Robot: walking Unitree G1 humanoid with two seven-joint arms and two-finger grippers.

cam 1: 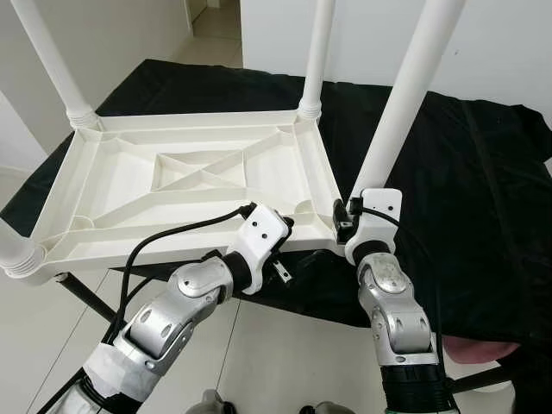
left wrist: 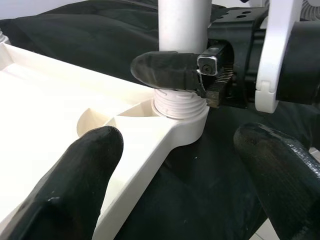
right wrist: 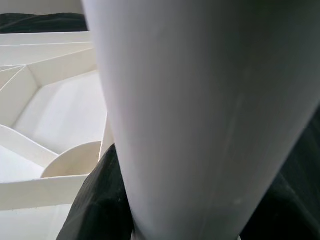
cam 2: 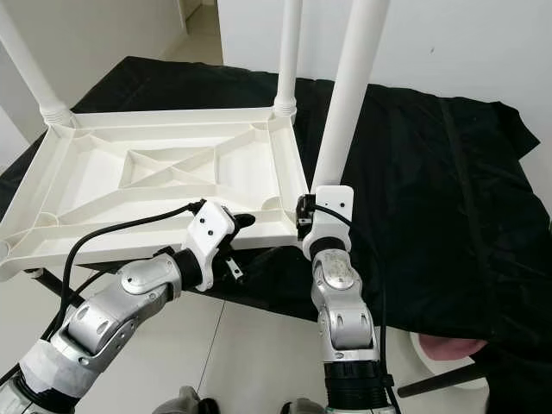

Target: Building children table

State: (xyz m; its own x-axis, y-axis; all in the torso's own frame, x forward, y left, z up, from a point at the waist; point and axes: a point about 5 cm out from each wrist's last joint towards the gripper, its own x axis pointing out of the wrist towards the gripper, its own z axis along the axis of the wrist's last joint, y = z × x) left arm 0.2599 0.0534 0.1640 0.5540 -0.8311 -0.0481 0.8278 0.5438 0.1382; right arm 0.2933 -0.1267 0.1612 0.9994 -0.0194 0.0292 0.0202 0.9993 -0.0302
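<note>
4 legs: all stand upward from the corners of the inverted white tabletop (cam 1: 185,177), so the last leg is judged the step in hand.
Tabletop position: ribbed underside up, on a table draped in black cloth (cam 1: 466,172), reaching toward the left edge; its near left corner overhangs the near edge.
Reason for inversion: the corner sockets face up, so each leg enters from above.
Near right leg (cam 1: 405,95): its threaded foot sits in the near right corner socket (left wrist: 181,117); threads still show above the collar, so seating looks incomplete.
Right tool (cam 1: 345,221): closed on the near right leg just above the socket; 1 black finger (left wrist: 167,70) wraps the front of the tube. A low grip is judged to steady the leg for turning.
Left tool (cam 2: 241,222): open, its 2 fingers spread either side of the near right corner, just beside the rim; contact cannot be told. It seems placed to brace the tabletop against rotation.
Other legs: far right leg (cam 1: 317,52), far left leg (cam 1: 50,56), near left leg (cam 1: 10,246), each upright in its socket.
Risk: a tilted leg could cross-thread.
</note>
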